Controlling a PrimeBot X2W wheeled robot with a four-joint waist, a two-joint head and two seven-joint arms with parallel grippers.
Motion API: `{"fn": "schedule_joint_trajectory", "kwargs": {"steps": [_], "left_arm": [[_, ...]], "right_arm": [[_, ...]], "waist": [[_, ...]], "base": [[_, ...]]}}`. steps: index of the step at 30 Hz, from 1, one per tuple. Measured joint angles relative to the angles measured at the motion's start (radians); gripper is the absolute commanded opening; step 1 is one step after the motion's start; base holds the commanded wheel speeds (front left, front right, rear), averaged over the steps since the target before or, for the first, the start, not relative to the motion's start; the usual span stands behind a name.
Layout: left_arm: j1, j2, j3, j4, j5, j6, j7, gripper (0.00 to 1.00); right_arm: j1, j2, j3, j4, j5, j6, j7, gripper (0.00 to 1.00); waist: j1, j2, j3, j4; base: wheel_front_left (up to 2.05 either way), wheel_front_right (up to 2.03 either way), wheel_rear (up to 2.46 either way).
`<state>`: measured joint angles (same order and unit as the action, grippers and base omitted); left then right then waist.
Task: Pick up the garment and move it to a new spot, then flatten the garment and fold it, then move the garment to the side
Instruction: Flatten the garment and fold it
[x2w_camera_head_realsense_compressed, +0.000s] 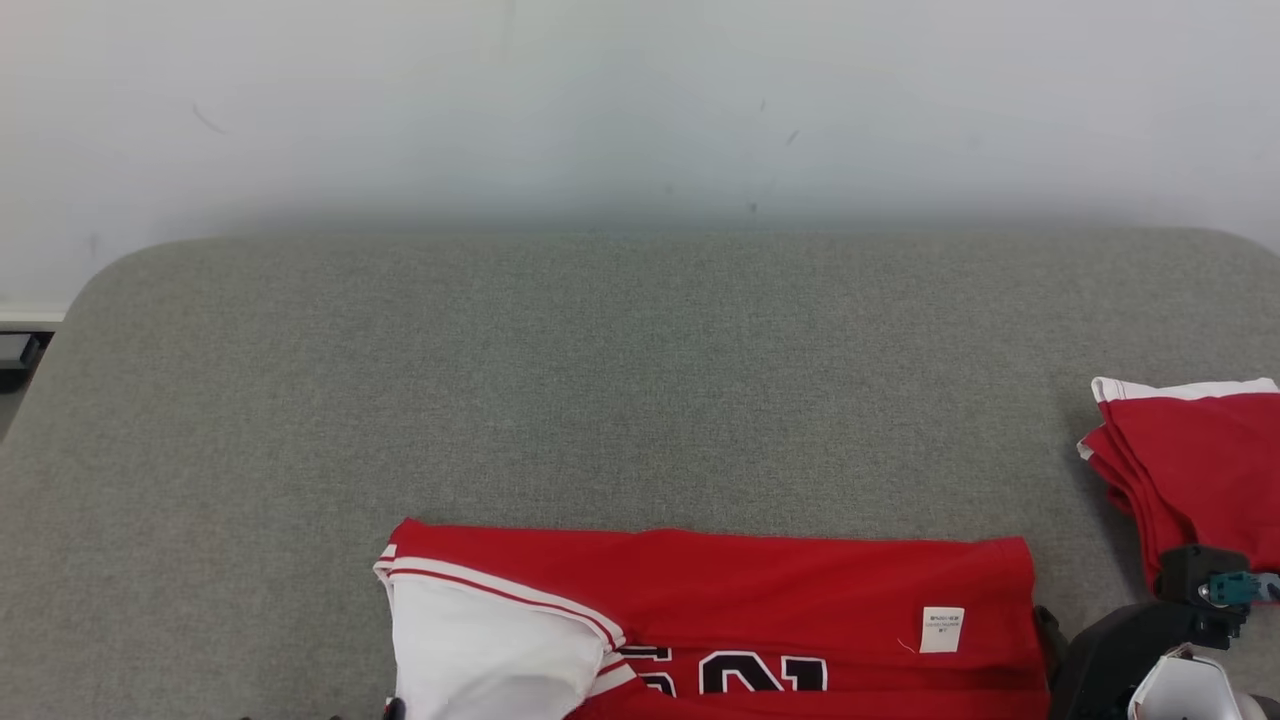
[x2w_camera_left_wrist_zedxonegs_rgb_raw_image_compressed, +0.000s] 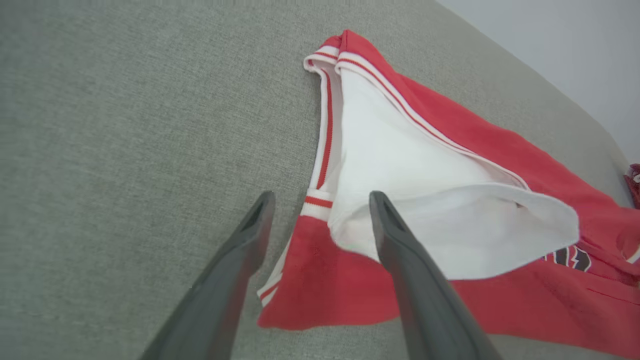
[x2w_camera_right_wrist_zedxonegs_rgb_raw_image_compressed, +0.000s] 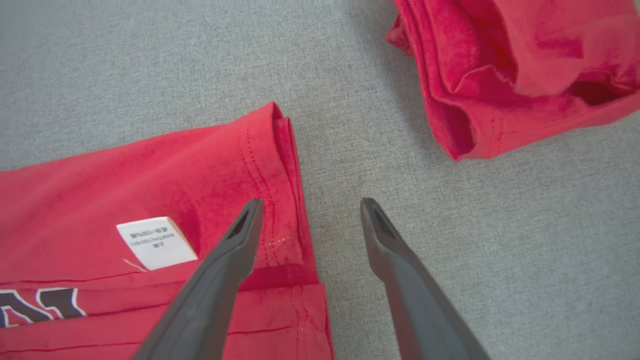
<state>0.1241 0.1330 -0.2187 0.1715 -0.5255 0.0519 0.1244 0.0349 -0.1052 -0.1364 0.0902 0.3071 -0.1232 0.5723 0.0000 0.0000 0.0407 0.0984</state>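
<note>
A grey woven fabric surface (x2w_camera_head_realsense_compressed: 640, 400) with rounded far corners spreads across the head view, with a pale wall (x2w_camera_head_realsense_compressed: 640, 100) behind it. The red sleeveless jersey (x2w_camera_head_realsense_compressed: 780, 580) lies flat on it as a long band at the near middle, cut off by the bottom edge of that view.

At the jersey's left end the left gripper (x2w_camera_left_wrist_zedxonegs_rgb_raw_image_compressed: 321, 200) hangs just above the cloth with its two dark fingers spread wide and nothing clasped. Its left finger (x2w_camera_left_wrist_zedxonegs_rgb_raw_image_compressed: 250, 235) is over bare grey fabric and its right finger (x2w_camera_left_wrist_zedxonegs_rgb_raw_image_compressed: 395, 240) is over the jersey's white inner face (x2w_camera_left_wrist_zedxonegs_rgb_raw_image_compressed: 410, 170). White trim with a red stripe (x2w_camera_left_wrist_zedxonegs_rgb_raw_image_compressed: 325, 150) runs between the two fingers.

Further right, black numerals edged in white (x2w_camera_head_realsense_compressed: 760, 675) show on the red cloth. A small white printed label (x2w_camera_head_realsense_compressed: 941, 629) sits near the right end.

There the right gripper (x2w_camera_right_wrist_zedxonegs_rgb_raw_image_compressed: 311, 202) is also released, jaws apart and empty. One finger (x2w_camera_right_wrist_zedxonegs_rgb_raw_image_compressed: 235, 250) is over the stitched, layered hem (x2w_camera_right_wrist_zedxonegs_rgb_raw_image_compressed: 272, 165) and the other (x2w_camera_right_wrist_zedxonegs_rgb_raw_image_compressed: 385, 245) is over the grey surface just beside it. In the head view a dark wrist part (x2w_camera_head_realsense_compressed: 1195, 575) and a pale forearm (x2w_camera_head_realsense_compressed: 1185, 690) show at the lower right.

A second red garment (x2w_camera_head_realsense_compressed: 1200, 470), folded into a thick bundle with a white edge, rests at the far right, apart from the jersey.
</note>
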Motion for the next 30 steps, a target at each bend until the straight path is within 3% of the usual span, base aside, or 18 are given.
{"fn": "schedule_joint_trajectory", "kwargs": {"steps": [8, 17, 22, 30], "left_arm": [[0.0, 0.033, 0.038, -0.01, 0.015, 0.014, -0.011, 1.0], [-0.032, 0.047, 0.061, -0.112, 0.073, 0.018, -0.13, 1.0], [-0.073, 0.064, 0.046, -0.147, 0.104, 0.009, -0.173, 1.0], [-0.092, 0.077, 0.039, -0.147, 0.13, 0.007, -0.196, 1.0]], "right_arm": [[0.004, 0.011, -0.029, -0.035, -0.005, 0.0, -0.031, 1.0], [0.017, 0.026, -0.047, -0.114, -0.004, 0.002, -0.145, 1.0], [0.017, 0.027, -0.025, -0.127, 0.022, 0.059, -0.234, 1.0], [0.017, 0.037, 0.003, -0.126, 0.036, 0.112, -0.369, 1.0]], "waist": [[0.0, 0.0, -0.035, 0.001], [-0.0001, 0.0, -0.081, -0.003], [-0.0001, 0.0, -0.102, -0.01], [0.0, 0.0, -0.127, -0.042]], "base": [[0.0, 0.0, 0.0], [0.0, 0.0, 0.0], [0.0, 0.0, 0.0], [0.0, 0.0, 0.0]]}}
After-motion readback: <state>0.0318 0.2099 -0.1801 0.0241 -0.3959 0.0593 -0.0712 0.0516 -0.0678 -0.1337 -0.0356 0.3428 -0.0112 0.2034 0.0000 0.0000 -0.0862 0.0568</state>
